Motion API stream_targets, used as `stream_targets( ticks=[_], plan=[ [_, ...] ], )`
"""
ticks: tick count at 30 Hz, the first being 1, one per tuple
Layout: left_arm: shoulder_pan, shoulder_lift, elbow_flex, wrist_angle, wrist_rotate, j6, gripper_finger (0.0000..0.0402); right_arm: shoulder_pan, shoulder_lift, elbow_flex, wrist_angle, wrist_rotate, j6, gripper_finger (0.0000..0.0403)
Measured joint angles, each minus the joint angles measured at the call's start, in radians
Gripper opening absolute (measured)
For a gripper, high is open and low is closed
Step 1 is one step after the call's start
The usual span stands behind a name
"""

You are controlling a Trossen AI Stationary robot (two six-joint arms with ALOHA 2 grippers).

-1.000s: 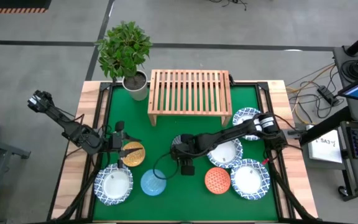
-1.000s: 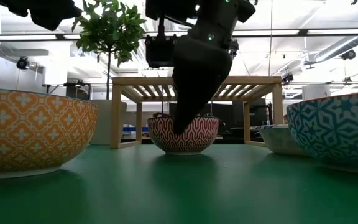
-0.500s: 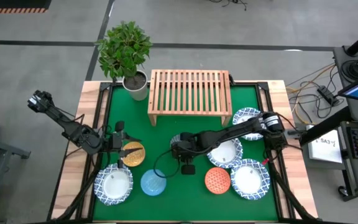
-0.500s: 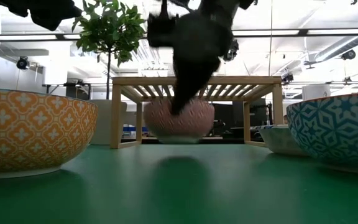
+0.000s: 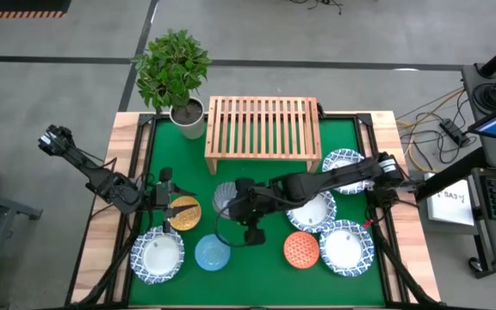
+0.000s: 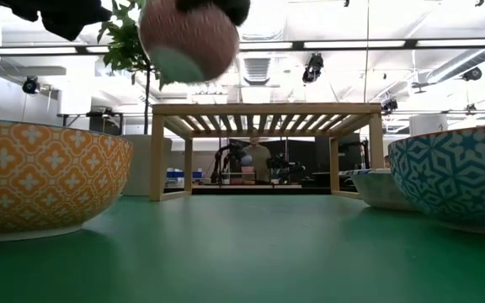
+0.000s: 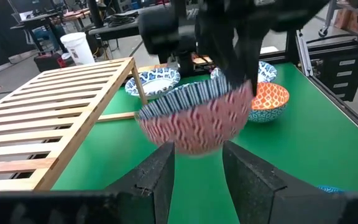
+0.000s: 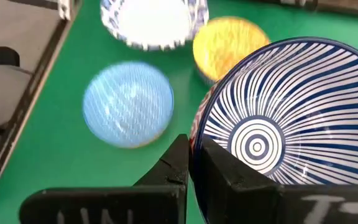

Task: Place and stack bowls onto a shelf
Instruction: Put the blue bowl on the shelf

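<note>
Right pincer [image 8: 191, 163]: fingers closed over the rim of the red-patterned bowl [image 7: 197, 118], one finger inside, one outside; the bowl hangs clear of the worktop [image 5: 231, 176].
Carried bowl: red wavy pattern outside, blue radiating stripes inside; in the high view it sits at the tip of the right pincer [image 5: 232, 201], between the left pincer and the shelf.
Left pincer [image 5: 172, 211]: hangs over the yellow-orange bowl [image 5: 184, 213], well to the side of the carried bowl; I cannot tell how its fingers stand.
Shelf [image 5: 263, 126]: light-wood slatted rack, beyond the right pincer at the back of the worktop; nothing rests on its slats.
Light blue bowl [image 5: 213, 252]: on the worktop, just on the near side of the right pincer.
Orange-red dotted bowl [image 5: 300, 250]: on the worktop, near the right arm's forearm.
Wide white bowls, blue-patterned rims: one near the left pincer [image 5: 157, 257]; three on the right arm's side [image 5: 345, 248], [image 5: 344, 160], [image 5: 313, 211], the last partly hidden under that arm.
Potted plant [image 5: 174, 71]: beside the shelf's corner, no part of the task.
Progress, as judged: barely begun. One small bowl is lifted and not yet set down; seven bowls wait on the worktop.
Remaining, as judged: carry this bowl across to the shelf, release it, then bring up and stack the others.
</note>
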Motion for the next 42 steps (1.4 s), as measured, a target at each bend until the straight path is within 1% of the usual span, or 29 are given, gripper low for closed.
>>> stream_targets(
  ticks=[3, 7, 10, 13, 17, 24, 28, 31, 42],
  plan=[
    [0.000, 0.000, 0.000, -0.001, 0.000, 0.000, 0.0119, -0.001, 0.000, 0.078, -0.037, 0.022, -0.057, 0.0013],
    [0.000, 0.000, 0.000, -0.001, 0.000, 0.000, 0.0119, -0.013, 0.000, 0.177, -0.111, 0.168, -0.148, 0.0013],
    [0.000, 0.000, 0.000, 0.000, 0.000, 0.000, 0.0119, -0.048, 0.000, 0.221, -0.175, 0.285, -0.201, 0.0013],
    [0.000, 0.000, 0.000, 0.000, 0.000, 0.000, 0.0119, -0.109, 0.000, 0.236, -0.225, 0.341, -0.226, 0.0013],
    [0.000, 0.001, 0.001, 0.004, 0.000, 0.000, 0.0119, -0.222, 0.000, 0.234, -0.231, 0.324, -0.235, 0.0013],
    [0.000, 0.001, 0.001, 0.004, 0.000, 0.004, 0.0119, -0.399, 0.043, 0.233, -0.204, 0.207, -0.270, 0.0013],
    [0.000, 0.001, 0.002, 0.003, 0.000, 0.005, 0.0119, -0.465, 0.078, 0.233, -0.203, 0.133, -0.271, 0.0013],
    [0.000, 0.001, 0.002, 0.003, 0.000, 0.005, 0.0119, -0.483, 0.100, 0.232, -0.209, 0.126, -0.273, 0.0013],
    [0.000, 0.001, 0.002, 0.000, 0.000, 0.008, 0.0119, -0.483, 0.113, 0.231, -0.205, 0.124, -0.300, 0.0013]
  ],
)
